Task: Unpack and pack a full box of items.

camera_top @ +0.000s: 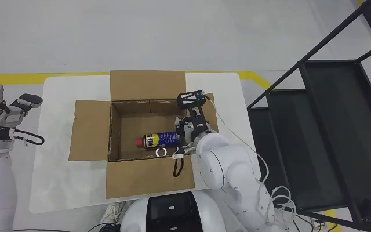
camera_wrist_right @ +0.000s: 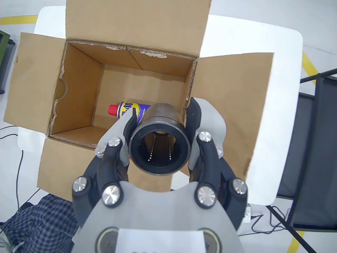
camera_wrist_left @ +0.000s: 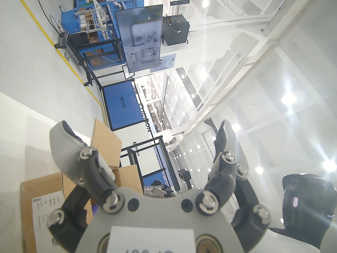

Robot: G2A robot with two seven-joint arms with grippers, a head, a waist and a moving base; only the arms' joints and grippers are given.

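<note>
Top view: well left of the box (camera_top: pixel 148 85), past the table (camera_top: pixel 58 174) edge, the left gripper (camera_wrist_left: pixel 143 127) is held with fingers spread wide. A can (camera_top: pixel 161 139) is seen lying on the box floor. Above the box's right wall, a steel sleeve (camera_wrist_right: pixel 162 117) is clamped in the right gripper (camera_wrist_right: pixel 162 107). The sleeve is judged heavy, rigid and slick, and best gripped across its barrel. The table is white, the floor pale, with dark stairs (camera_top: pixel 313 133) right of the box.

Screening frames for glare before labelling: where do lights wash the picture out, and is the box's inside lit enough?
Left wrist view: ceiling lamps flare and haze the side beyond the open left gripper. Right wrist view: even light; the box is dimmer inside, yet the can reads, and the held cylinder shows no glare. Top view: flat, even light.
</note>
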